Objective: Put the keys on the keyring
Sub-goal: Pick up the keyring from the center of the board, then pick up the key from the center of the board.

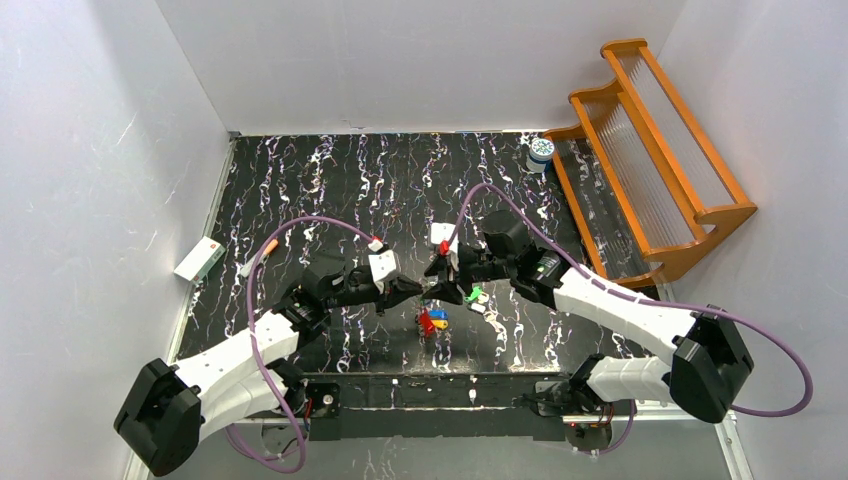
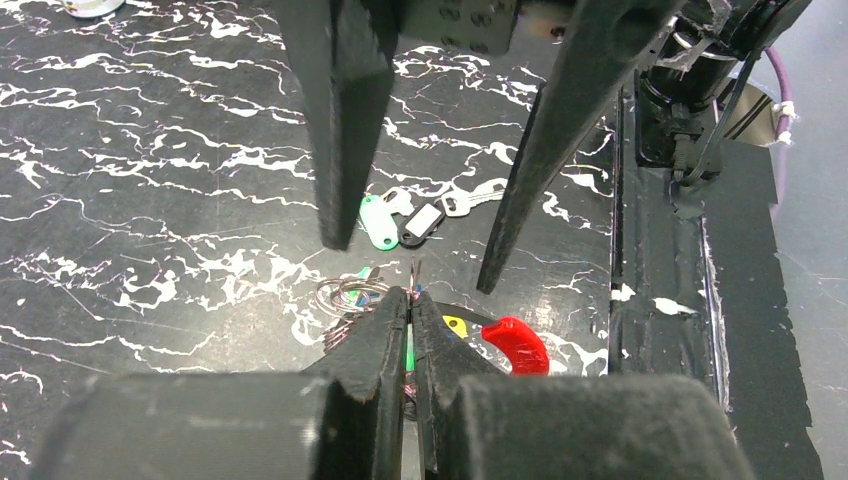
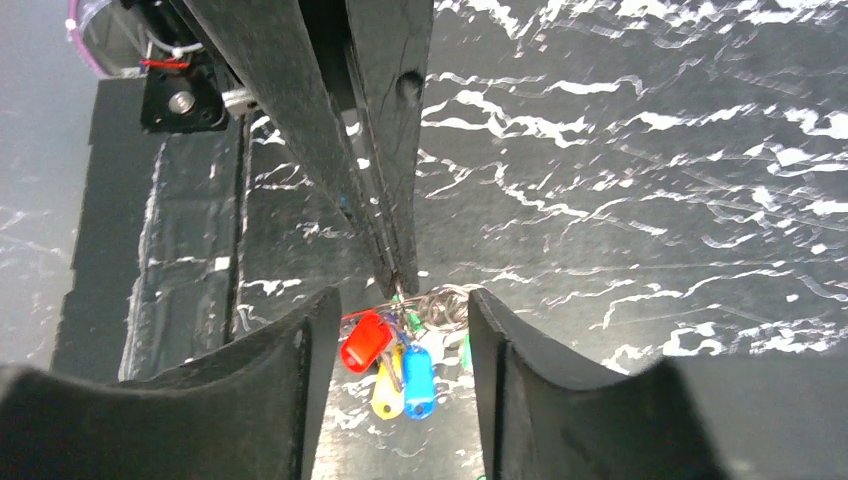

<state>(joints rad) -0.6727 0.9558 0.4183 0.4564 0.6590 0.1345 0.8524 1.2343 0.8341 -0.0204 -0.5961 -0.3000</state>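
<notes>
Black tabletop (image 1: pixel 330 180) with white marble veining, boxed in by plain white walls (image 1: pixel 400 60). Orange wooden rack (image 1: pixel 650 150) far right, round white-and-blue jar (image 1: pixel 541 151) beside it, white box (image 1: pixel 199 258) at left edge. Left gripper (image 2: pixel 410 295) clenched on the thin round metal keyring (image 3: pixel 445 300), mid-table near the front. Red, yellow and blue plastic-headed keys (image 3: pixel 400 365) hang under it. Right gripper (image 3: pixel 402 305) released, jaws straddling the bunch. Loose green-headed key (image 2: pixel 378 222) lies on the surface nearby.

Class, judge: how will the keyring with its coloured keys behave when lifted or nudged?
Probably floppy: the keys dangle from the keyring, so they would swing. That thin loop, pinched by the left gripper, may twist or slip.
</notes>
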